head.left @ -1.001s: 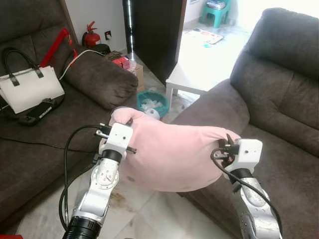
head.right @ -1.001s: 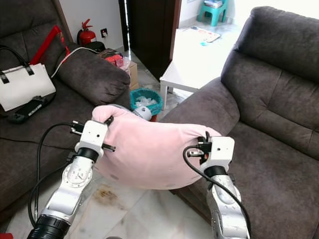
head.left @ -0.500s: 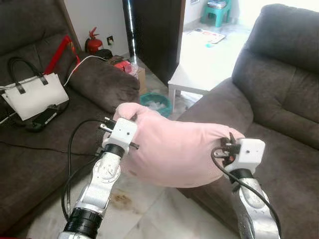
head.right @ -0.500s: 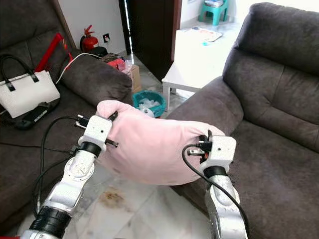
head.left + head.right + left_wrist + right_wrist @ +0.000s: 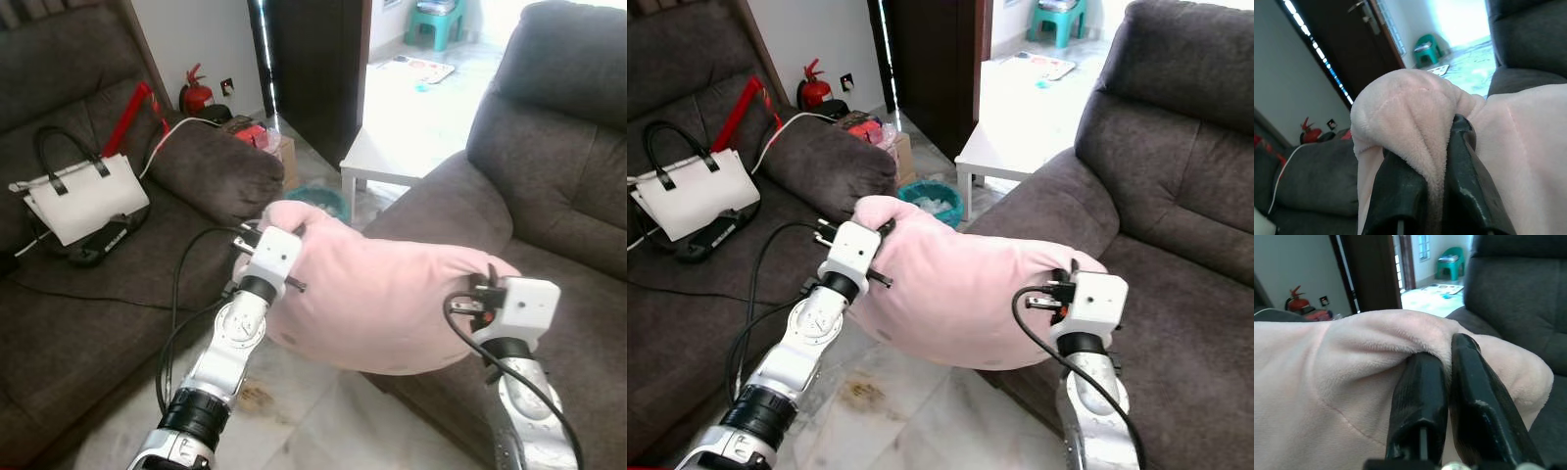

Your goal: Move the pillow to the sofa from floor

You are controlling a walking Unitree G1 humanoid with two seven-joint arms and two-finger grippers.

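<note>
- While the pink pillow [image 5: 392, 299] hangs mid-frame between two sofas, the left gripper [image 5: 281, 232] and right gripper [image 5: 1065, 282] pinch opposite ends.
- Wrist views alone show each pair of fingers [image 5: 1462, 166] closed tight on plush folds.

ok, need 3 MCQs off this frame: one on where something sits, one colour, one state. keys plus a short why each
1. Where does the white handbag lie?
A. on the seat of the sofa on the robot's left
B. on the white side table
C. on the floor by the door

2. What colour is the pillow?
A. grey
B. pale pink
C. teal

3. How is the pillow held?
A. left claw alone
B. lying on the floor, untouched
C. both claws pinch it, one at each end, off the floor

Key:
1 A: the bag rests on the dark cushion beside a black device.
2 B: its plush fabric is pale pink in every view.
3 C: the left claw and the right claw each clamp a fold of fabric, and the pillow hangs over the tiles between the sofas.
</note>
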